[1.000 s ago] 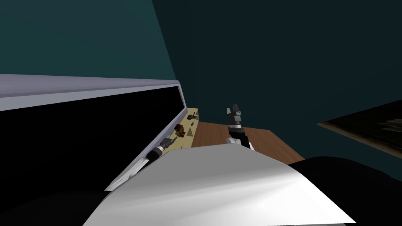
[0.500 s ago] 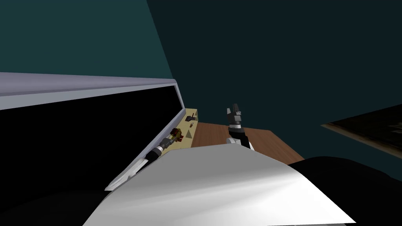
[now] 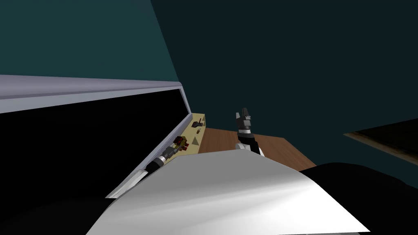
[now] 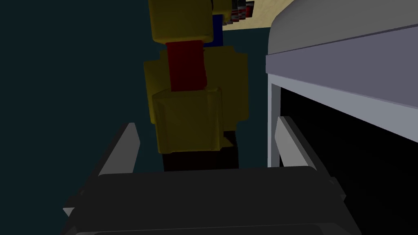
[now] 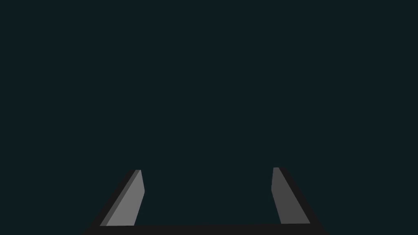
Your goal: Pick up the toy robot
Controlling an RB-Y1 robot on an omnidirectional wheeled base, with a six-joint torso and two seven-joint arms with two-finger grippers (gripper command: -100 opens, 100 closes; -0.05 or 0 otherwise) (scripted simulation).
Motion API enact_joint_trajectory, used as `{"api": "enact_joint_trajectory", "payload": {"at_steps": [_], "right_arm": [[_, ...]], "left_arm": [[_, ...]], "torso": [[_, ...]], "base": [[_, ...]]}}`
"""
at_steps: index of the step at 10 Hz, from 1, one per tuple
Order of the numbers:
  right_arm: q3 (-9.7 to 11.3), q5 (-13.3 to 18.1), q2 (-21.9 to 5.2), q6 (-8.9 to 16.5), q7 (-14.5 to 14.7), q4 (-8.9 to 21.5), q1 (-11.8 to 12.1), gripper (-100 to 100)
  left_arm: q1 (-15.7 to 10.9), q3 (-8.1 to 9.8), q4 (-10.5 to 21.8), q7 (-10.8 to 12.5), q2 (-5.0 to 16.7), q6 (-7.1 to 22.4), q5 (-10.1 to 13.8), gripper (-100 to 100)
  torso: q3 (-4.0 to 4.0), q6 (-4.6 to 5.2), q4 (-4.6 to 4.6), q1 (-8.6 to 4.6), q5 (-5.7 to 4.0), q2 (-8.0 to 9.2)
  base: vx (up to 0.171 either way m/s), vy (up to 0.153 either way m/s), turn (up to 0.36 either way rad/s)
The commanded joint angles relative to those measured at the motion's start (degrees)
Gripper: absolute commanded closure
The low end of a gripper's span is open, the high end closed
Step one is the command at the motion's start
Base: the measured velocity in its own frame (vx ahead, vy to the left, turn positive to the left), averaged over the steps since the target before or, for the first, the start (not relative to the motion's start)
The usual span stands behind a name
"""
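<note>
Left wrist view is showing the left gripper (image 4: 208,122) standing spread wide around the toy robot (image 4: 192,106), a blocky yellow figure with red and blue parts. A thin gap is showing on each side, so neither finger is pressing it. Just beside one finger, a grey frame (image 4: 326,77) is edging a black area. Head view is placing the toy at the left gripper's tip by a tan ledge (image 3: 203,119) (whether it is resting there I cannot tell). The right gripper (image 3: 244,115) is hanging wide open, raised over a brown wooden surface (image 3: 281,149).
</note>
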Motion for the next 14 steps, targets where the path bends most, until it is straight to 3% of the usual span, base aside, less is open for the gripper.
{"api": "enact_joint_trajectory", "payload": {"at_steps": [1, 3, 4, 6, 7, 9, 10, 11, 13, 14], "right_arm": [[0.0, 0.0, 0.0, 0.0, 0.0, 0.0, 0.0, 0], [0.0, 0.0, 0.0, 0.0, 0.0, 0.0, 0.01, 0], [0.0, 0.0, 0.0, 0.0, 0.0, 0.0, 0.0, 0], [0.0, 0.0, 0.0, 0.0, 0.0, 0.0, 0.0, 0], [0.0, 0.0, 0.0, 0.0, 0.0, 0.0, 0.0, 0], [0.0, 0.0, 0.0, 0.0, 0.0, 0.0, 0.01, 0], [0.0, 0.0, 0.0, 0.0, 0.0, 0.0, 0.0, 0], [0.0, 0.0, 0.0, 0.0, 0.0, 0.0, 0.01, 0], [0.0, 0.0, 0.0, 0.0, 0.0, 0.0, 0.0, 0], [0.0, 0.0, 0.0, 0.0, 0.0, 0.0, -0.01, 0]], "left_arm": [[1.23, 1.5, 2.86, -1.66, 0.22, -2.86, 1.0, -100], [1.23, 1.5, 3.8, -1.66, 0.22, -6.05, 1.0, -100], [2.33, 2.92, 6.62, -3.27, 0.43, -7.9, 1.96, -100], [2.33, 2.92, 7.45, -3.27, 0.43, -11.09, 1.96, -100], [3.44, 4.33, 10.2, -4.87, 0.64, -12.85, 2.92, -100], [3.44, 4.33, 11.1, -4.87, 0.64, -15.95, 2.92, -100], [4.54, 5.74, 13.71, -6.48, 0.85, -17.6, 3.88, -100], [4.54, 5.74, 14.75, -6.48, 0.85, -19.17, 3.88, -100], [4.54, 5.74, 14.75, -6.48, 0.85, -21.37, 3.88, -100], [5.64, 7.15, 17.54, -8.09, 1.06, -23.54, 4.84, -100]], "torso": [[0.0, 0.0, 0.0, 0.0, 0.0, 0.0], [-0.12, -0.01, -0.05, -0.02, 0.01, -0.21], [-0.06, 0.0, -0.03, 0.04, 0.02, -0.08], [-0.13, -0.03, -0.06, 0.07, 0.03, -0.21], [-0.09, -0.01, -0.05, 0.16, 0.05, -0.12], [-0.17, -0.02, -0.08, 0.12, 0.05, -0.27], [-0.09, 0.0, -0.05, 0.19, 0.06, -0.12], [-0.14, -0.04, -0.06, 0.09, 0.04, -0.24], [-0.08, 0.0, -0.05, 0.21, 0.06, -0.11], [0.01, -0.01, -0.01, 0.29, 0.08, 0.04]], "base": [[0.11, -0.037, 0.049], [0.089, -0.044, 0.021], [0.083, -0.05, 0.053], [0.081, -0.046, 0.02], [0.113, -0.053, 0.067], [0.077, -0.045, 0.013], [0.108, -0.069, 0.055], [0.11, -0.059, 0.046], [0.023, -0.016, -0.007], [0.069, -0.05, 0.055]]}}
